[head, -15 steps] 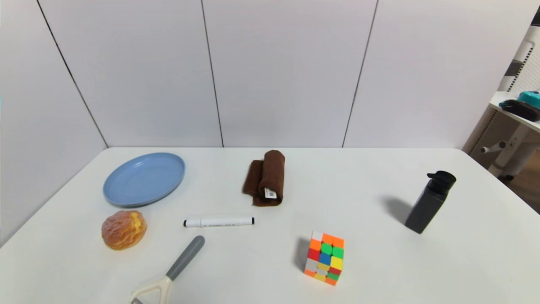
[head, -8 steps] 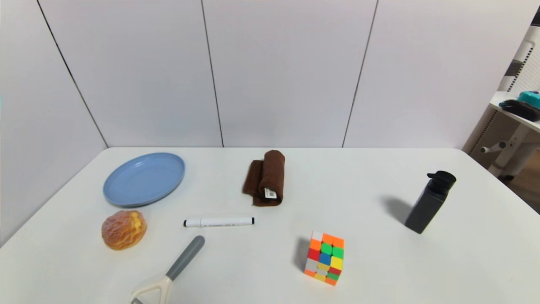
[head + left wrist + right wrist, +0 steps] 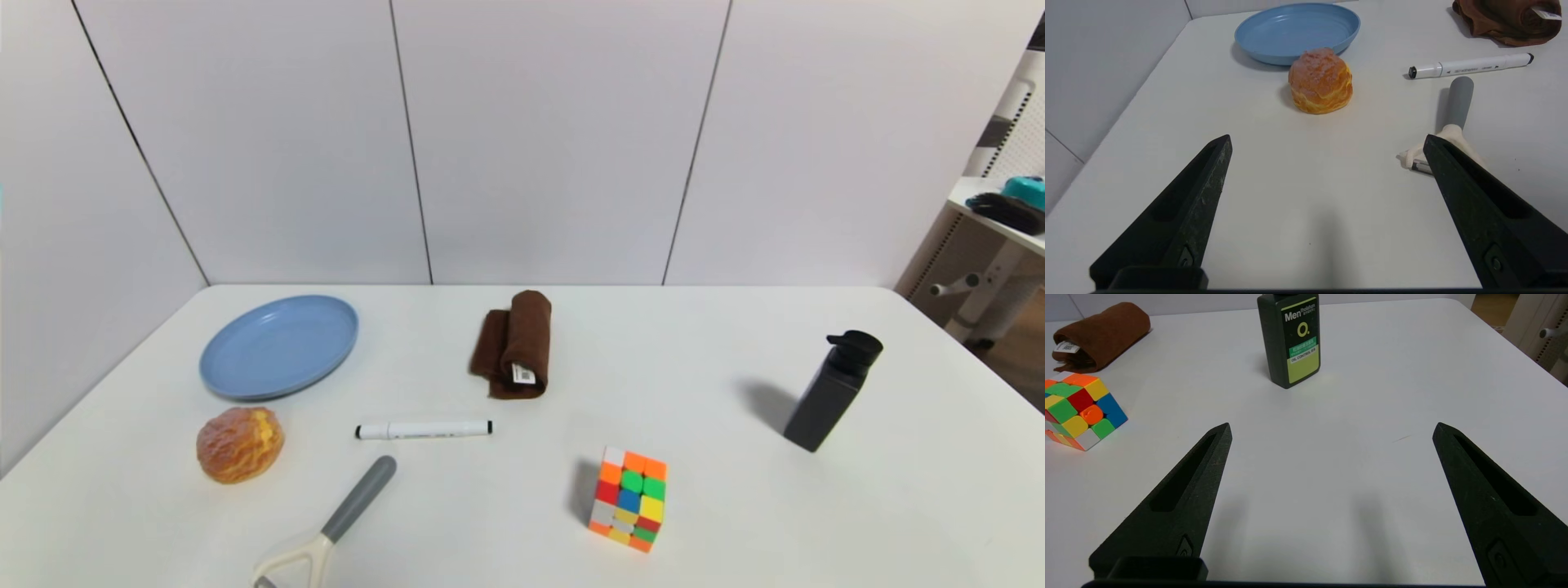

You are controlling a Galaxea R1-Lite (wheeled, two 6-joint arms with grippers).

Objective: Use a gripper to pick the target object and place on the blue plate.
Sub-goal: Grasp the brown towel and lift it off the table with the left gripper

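The target object, a rolled dark brown towel (image 3: 514,345) with a small white tag, lies at the table's middle back, also visible in the left wrist view (image 3: 1508,20) and right wrist view (image 3: 1102,335). The blue plate (image 3: 279,345) sits at the back left, its rim showing in the left wrist view (image 3: 1298,57). Neither arm appears in the head view. My left gripper (image 3: 1327,139) is open over bare table near the front left. My right gripper (image 3: 1331,426) is open over bare table near the front right. Nothing is between either pair of fingers.
A bread bun (image 3: 239,443) lies in front of the plate. A white marker (image 3: 423,429), a grey-handled peeler (image 3: 331,523), a colourful cube (image 3: 629,498) and a dark bottle (image 3: 833,390) stand on the white table (image 3: 718,506). A wall closes the back and left.
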